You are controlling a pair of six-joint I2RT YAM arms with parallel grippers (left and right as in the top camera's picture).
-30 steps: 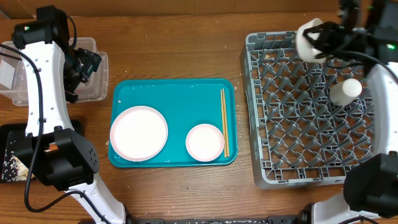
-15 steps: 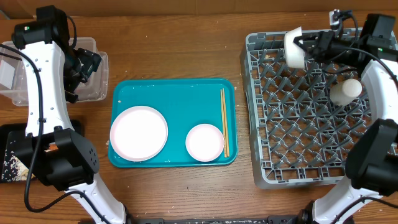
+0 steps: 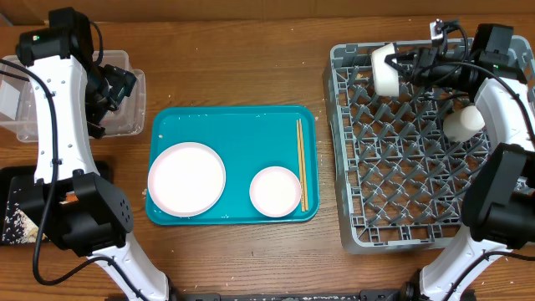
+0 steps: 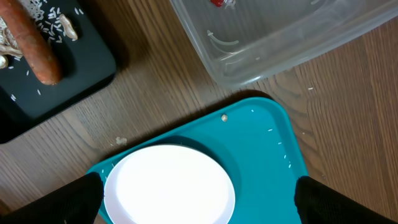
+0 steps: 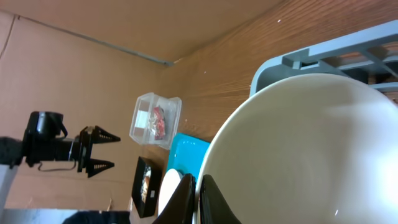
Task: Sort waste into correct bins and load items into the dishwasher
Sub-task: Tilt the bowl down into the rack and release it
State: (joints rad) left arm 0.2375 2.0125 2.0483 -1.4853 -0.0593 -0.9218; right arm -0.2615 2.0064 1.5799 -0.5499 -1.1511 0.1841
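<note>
Overhead, the right gripper (image 3: 403, 67) was clenched on the rim of one white bowl (image 3: 383, 68), tipped on its side over the far-left corner of the grey rack (image 3: 401, 192). The right wrist view showed the fingers (image 5: 186, 198) pinching that rim. One small cup (image 3: 462, 122) lay in the rack towards its right side. On the teal tray (image 3: 234, 125) sat two plates, the large plate (image 3: 186, 178) on the left and the smaller plate (image 3: 275, 191) to its right, with two chopsticks (image 3: 302, 163) just beside it. The left gripper (image 3: 117, 88) hung released, jaws wide apart, by the clear tub (image 3: 125, 121), which held one red wrapper (image 5: 158, 121). Nearer, the black tray (image 4: 81, 68) carried one sausage (image 4: 37, 53) and scattered scraps (image 4: 59, 25).
</note>
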